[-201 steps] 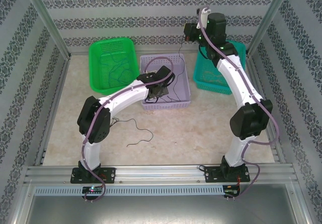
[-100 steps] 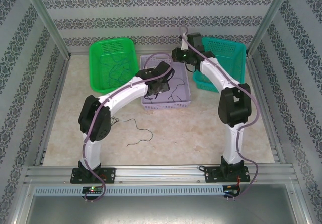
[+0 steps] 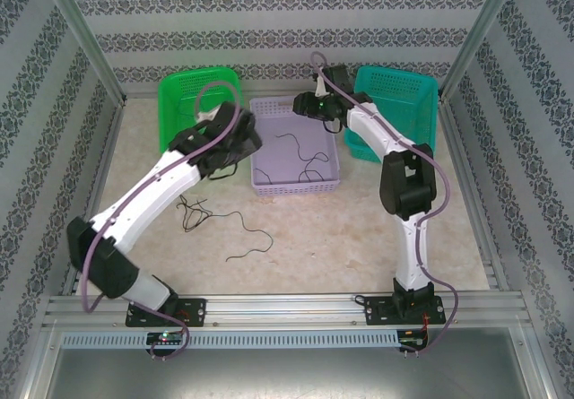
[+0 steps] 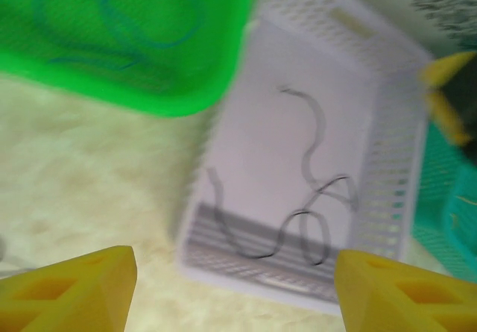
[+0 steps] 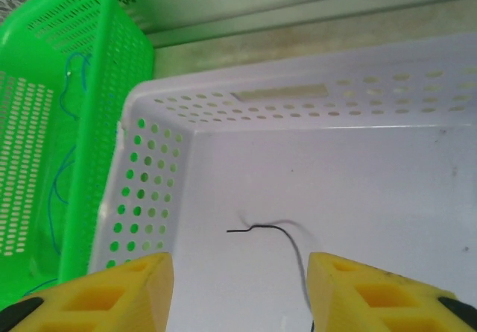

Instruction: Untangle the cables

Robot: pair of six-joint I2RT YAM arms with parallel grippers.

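Note:
Loose black cables (image 3: 300, 152) lie curled on the floor of the lavender basket (image 3: 334, 182); the left wrist view shows them as loops (image 4: 313, 216). One black cable end (image 5: 272, 230) lies just beyond my right gripper (image 5: 238, 295), which is open and empty over the basket's far end (image 3: 303, 105). My left gripper (image 4: 235, 295) is open and empty above the table by the basket's near left corner (image 3: 240, 148). More black cables lie on the table: a tangle (image 3: 193, 211) and a single strand (image 3: 251, 240). Blue cables (image 4: 123, 19) rest in the green basket (image 3: 175, 143).
A teal basket (image 3: 421, 90) stands to the right of the lavender one, behind my right arm. The green basket's wall (image 5: 97, 123) touches the lavender basket's left side. Patterned walls and metal posts close in the table on three sides.
My left arm swung left out of the lavender basket toward the green one. My right gripper came down and left from above the teal basket to the lavender basket's far end.

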